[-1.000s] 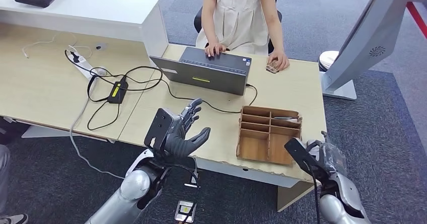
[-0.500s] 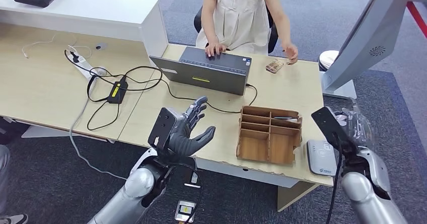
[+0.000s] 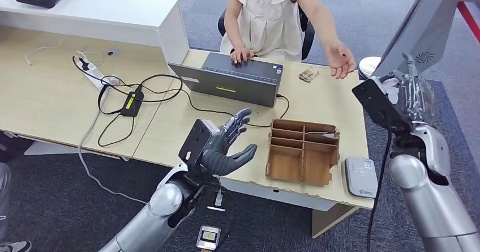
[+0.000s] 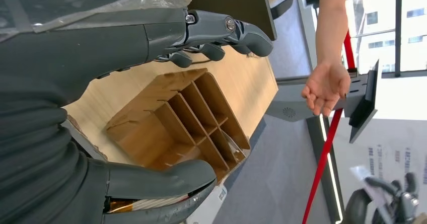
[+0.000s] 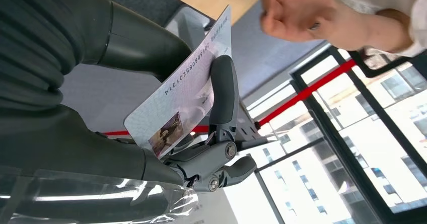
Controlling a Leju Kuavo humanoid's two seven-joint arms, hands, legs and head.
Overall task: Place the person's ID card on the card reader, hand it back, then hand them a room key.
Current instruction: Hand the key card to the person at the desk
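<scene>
My right hand (image 3: 408,92) is raised past the desk's right end and pinches the white ID card (image 5: 182,101) between thumb and a finger. The person's open palm (image 3: 341,59) is held out just to its left, a short gap away; the same palm (image 5: 297,7) is close ahead in the right wrist view. The white card reader (image 3: 360,176) lies on the desk's near right corner with nothing on it. My left hand (image 3: 223,144) hovers open over the desk's front edge, left of the wooden compartment box (image 3: 304,150), which holds a card in a far compartment.
A grey laptop (image 3: 233,80) sits in front of the seated person, whose other hand rests on it. A small packet (image 3: 308,74) lies near the far edge. Cables and a power strip (image 3: 93,71) spread over the left desk. A grey kiosk stand (image 3: 416,37) rises at the right.
My right hand rose from beside the desk's near right corner up toward the person, uncovering the card reader. The person lifted a hand off the desk and opened the palm. My left hand edged right.
</scene>
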